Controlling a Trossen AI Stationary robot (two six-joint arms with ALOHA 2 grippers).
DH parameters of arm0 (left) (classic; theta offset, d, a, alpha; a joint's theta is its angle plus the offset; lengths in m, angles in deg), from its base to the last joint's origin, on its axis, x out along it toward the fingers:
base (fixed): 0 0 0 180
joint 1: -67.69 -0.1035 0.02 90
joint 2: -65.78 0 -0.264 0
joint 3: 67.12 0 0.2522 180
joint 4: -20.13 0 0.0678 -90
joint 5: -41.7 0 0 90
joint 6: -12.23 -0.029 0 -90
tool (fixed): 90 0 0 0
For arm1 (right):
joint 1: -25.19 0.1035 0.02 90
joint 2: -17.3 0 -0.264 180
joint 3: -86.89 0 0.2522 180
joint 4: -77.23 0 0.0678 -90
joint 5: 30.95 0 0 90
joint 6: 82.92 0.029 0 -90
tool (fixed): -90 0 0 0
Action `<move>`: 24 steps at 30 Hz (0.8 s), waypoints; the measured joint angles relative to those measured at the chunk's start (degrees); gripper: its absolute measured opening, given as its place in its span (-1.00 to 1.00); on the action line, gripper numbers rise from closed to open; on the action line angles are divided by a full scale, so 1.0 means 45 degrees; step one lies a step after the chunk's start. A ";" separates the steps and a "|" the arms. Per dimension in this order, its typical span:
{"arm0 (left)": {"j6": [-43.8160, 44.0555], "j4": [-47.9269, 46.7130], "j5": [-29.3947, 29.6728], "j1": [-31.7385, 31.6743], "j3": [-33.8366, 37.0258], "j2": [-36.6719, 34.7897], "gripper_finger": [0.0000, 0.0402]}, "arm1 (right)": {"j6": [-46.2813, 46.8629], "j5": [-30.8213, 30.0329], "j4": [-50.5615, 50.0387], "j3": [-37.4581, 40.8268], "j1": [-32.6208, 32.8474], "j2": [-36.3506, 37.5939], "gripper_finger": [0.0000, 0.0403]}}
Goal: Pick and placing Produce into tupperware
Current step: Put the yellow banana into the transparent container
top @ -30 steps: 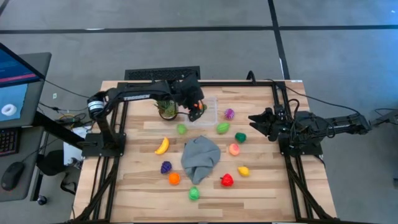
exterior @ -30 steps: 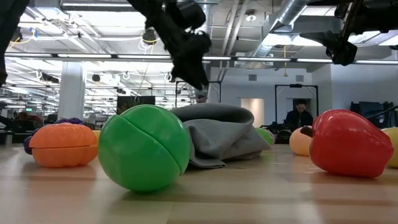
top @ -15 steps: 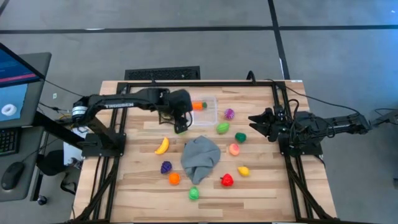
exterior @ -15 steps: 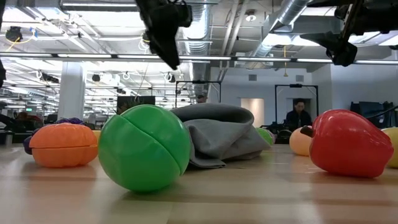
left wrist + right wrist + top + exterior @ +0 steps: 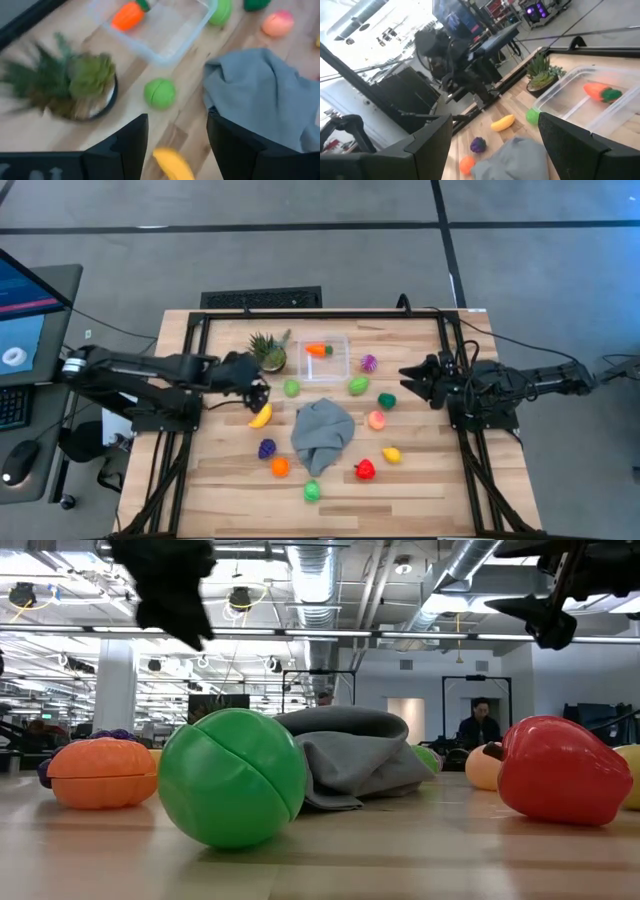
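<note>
Left gripper [image 5: 256, 395] empty, fingers apart, above banana [image 5: 261, 415] near worktop left edge. Banana's long axis runs diagonal. Right gripper [image 5: 412, 372] open, farther away.

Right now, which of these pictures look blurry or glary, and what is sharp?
Left wrist view: the potted plant is smeared, the banana soft. Low view: the green ball up close is crisp, ceiling lights glare behind, and the left gripper is a dark silhouette. Right wrist view: bright haze washes out the room beyond the table. High view: evenly lit, the grey cloth clear.
</note>
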 joint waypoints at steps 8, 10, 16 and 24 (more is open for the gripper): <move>0.4262 -0.1832 -0.0385 0.0513 0.1040 -0.0853 -0.05 | -0.0010 -0.0001 0.0005 0.0000 -0.0294 -0.0003 0.58; 0.4807 -0.1786 -0.0490 0.0513 0.1040 -0.0733 -0.05 | -0.0115 0.0000 0.0010 0.0000 -0.0294 0.0000 0.58; 0.5920 -0.1800 -0.1413 0.0504 0.1041 0.0195 -0.05 | -0.0209 0.0000 0.0009 0.0000 -0.0290 0.0000 0.58; 0.6238 -0.1385 -0.2554 0.0508 0.1016 0.2476 -0.05 | -0.0209 0.0031 0.0010 0.0000 -0.0269 -0.0005 0.58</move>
